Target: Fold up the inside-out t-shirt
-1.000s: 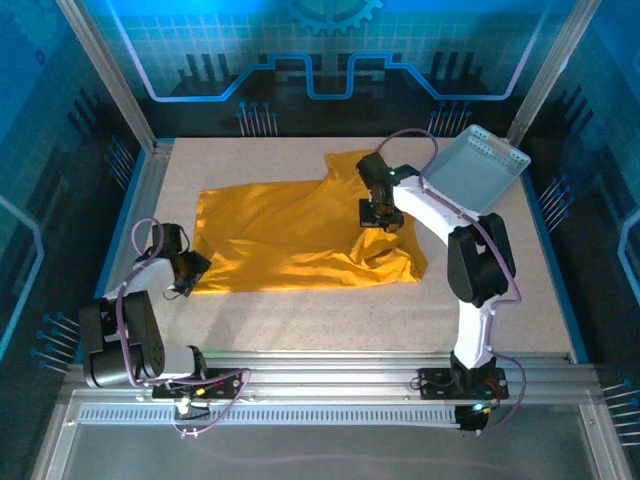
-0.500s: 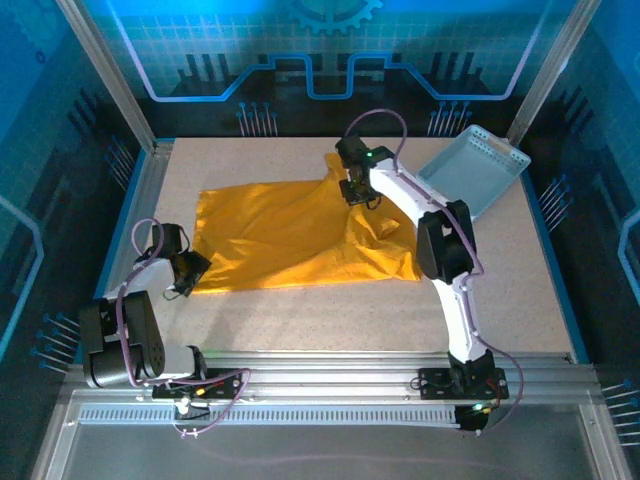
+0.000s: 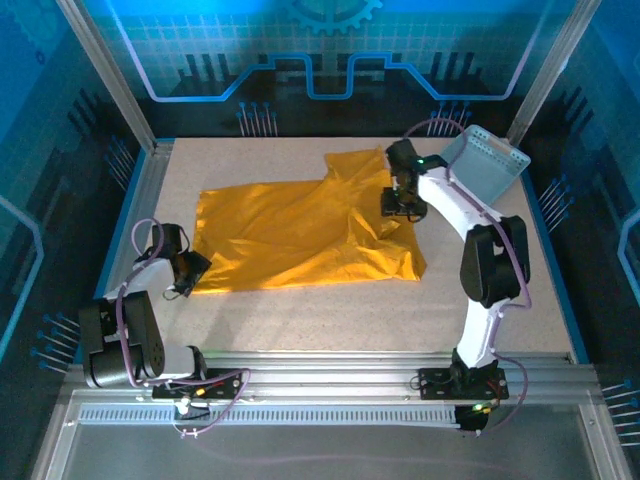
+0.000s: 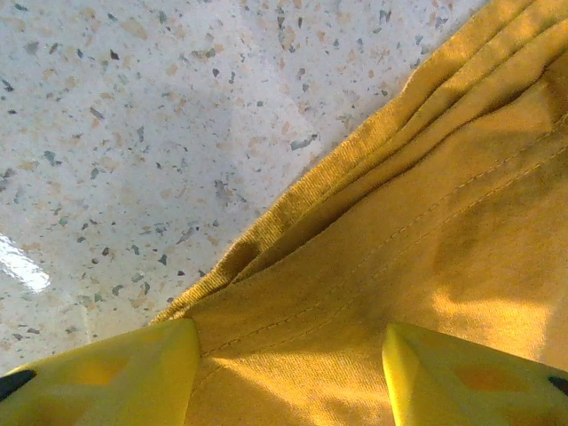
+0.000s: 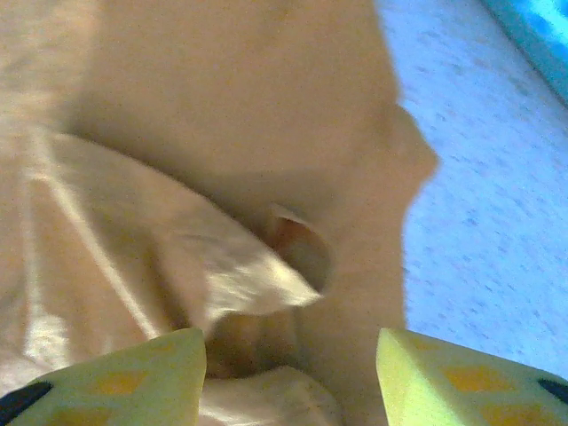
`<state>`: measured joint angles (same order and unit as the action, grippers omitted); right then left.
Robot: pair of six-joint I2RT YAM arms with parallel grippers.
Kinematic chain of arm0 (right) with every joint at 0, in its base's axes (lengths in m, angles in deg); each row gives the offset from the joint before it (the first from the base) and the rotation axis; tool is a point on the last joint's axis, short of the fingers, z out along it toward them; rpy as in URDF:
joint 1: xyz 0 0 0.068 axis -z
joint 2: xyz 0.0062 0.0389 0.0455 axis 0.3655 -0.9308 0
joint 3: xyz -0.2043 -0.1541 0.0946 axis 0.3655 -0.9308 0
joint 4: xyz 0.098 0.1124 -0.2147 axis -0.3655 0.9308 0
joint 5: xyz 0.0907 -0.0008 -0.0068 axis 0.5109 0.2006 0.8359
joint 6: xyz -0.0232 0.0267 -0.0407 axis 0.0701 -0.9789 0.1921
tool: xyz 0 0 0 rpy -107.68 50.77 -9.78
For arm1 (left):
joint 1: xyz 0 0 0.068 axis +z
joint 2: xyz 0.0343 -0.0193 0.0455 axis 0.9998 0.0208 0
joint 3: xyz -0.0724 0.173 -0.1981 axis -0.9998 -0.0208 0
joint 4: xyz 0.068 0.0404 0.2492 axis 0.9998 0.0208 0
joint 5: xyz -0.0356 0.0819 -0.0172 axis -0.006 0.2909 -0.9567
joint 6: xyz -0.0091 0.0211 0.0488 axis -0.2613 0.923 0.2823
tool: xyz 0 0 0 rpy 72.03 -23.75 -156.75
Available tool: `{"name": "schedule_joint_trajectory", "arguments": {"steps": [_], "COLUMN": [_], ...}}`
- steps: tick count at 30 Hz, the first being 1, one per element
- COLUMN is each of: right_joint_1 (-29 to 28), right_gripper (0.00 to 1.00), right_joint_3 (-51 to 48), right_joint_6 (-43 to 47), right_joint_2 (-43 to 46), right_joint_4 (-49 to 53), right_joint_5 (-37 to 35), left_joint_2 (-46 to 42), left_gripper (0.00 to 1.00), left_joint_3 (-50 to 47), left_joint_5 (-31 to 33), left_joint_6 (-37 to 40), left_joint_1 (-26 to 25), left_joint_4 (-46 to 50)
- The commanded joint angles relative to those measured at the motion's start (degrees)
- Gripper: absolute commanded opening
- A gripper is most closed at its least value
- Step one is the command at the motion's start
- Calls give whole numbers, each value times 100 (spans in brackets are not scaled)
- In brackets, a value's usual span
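Observation:
The inside-out t-shirt (image 3: 290, 230) is mustard yellow and lies spread across the middle of the table, with creases and a bunched fold on its right side. My left gripper (image 3: 192, 268) rests low at the shirt's near-left corner. In the left wrist view its yellow fingers (image 4: 133, 368) stand apart over the hemmed cloth (image 4: 426, 222), so the left gripper (image 4: 290, 337) is open. My right gripper (image 3: 398, 208) hovers over the shirt's right part. In the right wrist view, blurred, rumpled cloth (image 5: 222, 106) lies below the open right gripper (image 5: 291, 342).
A pale blue-grey perforated basket (image 3: 485, 168) leans at the back right corner, close behind the right arm. The speckled table (image 3: 300, 320) shows bare in front of the shirt. Metal frame rails border the table on the left and right.
The right gripper went from shut to open. It swung to the shirt's back edge, then right toward the basket. The cloth at the back right now lies further out. The left arm stayed put.

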<state>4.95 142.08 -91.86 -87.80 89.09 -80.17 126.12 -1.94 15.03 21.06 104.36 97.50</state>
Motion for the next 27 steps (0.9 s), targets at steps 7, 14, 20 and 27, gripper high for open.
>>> {"name": "schedule_joint_trajectory", "arguments": {"steps": [7, 14, 20, 27], "right_joint_1": [433, 447, 366, 172], "right_gripper": [52, 24, 0, 0], "right_joint_3": [-462, -254, 248, 926], "right_joint_6": [-538, -534, -175, 624], "right_joint_2": [-588, -895, -832, -1149], "right_joint_4": [-864, -910, -565, -290], "right_joint_5": [1161, 1310, 470, -668], "left_joint_2": [-50, -51, -50, -44], "left_gripper": [59, 59, 60, 60], "left_joint_3": [-116, -117, -126, -148], "left_joint_5": [-62, -31, 1, 4], "left_joint_6": [132, 132, 149, 142], "left_joint_1": [45, 45, 40, 45], "left_joint_4": [178, 194, 205, 186]}}
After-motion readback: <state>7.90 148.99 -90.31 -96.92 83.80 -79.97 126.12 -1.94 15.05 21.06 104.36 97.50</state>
